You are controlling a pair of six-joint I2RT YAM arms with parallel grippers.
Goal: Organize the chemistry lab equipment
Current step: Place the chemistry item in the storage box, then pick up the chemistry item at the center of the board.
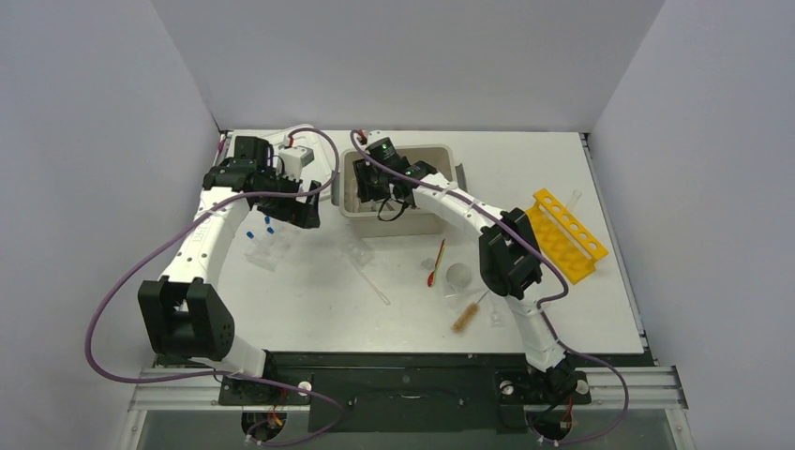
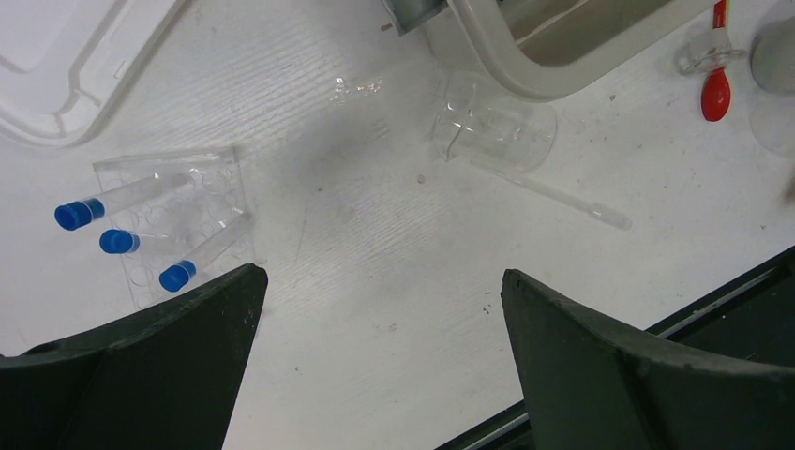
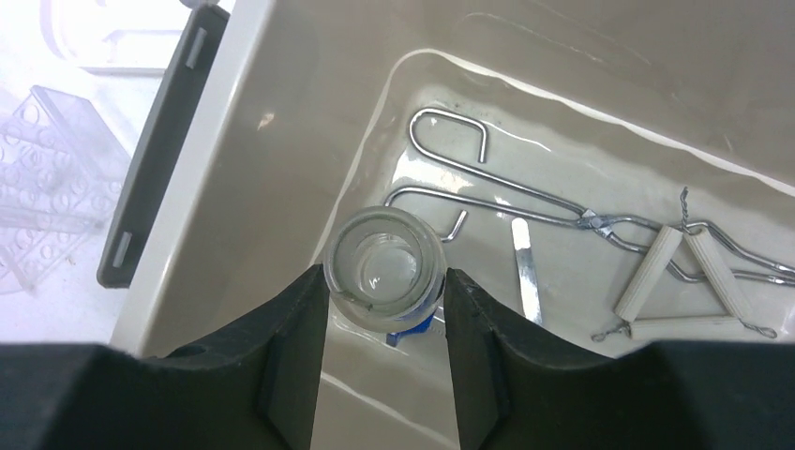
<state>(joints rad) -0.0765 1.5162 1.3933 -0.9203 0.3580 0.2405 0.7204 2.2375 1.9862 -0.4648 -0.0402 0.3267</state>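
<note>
Three blue-capped tubes (image 2: pixel 117 242) lie across one clear rack (image 2: pixel 202 169) on the desk. One clear beaker (image 2: pixel 492 122) lies on its side nearby. The left fingers (image 2: pixel 169 366) are spread wide and hold nothing. The right fingers (image 3: pixel 291 356) are clamped on one round clear glass vial (image 3: pixel 382 261) over the beige tub (image 3: pixel 234 187), which holds one pair of metal tongs (image 3: pixel 506 192).

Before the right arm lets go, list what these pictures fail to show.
Top view: contents of the tub, hidden by the wrist of the right arm.
Right wrist view: the blue item under the held vial, mostly covered by it and the jaws.
Same view: tips of the metal tongs, cut off by the right edge.
Left wrist view: handle of the red spatula, cut off by the top edge.
</note>
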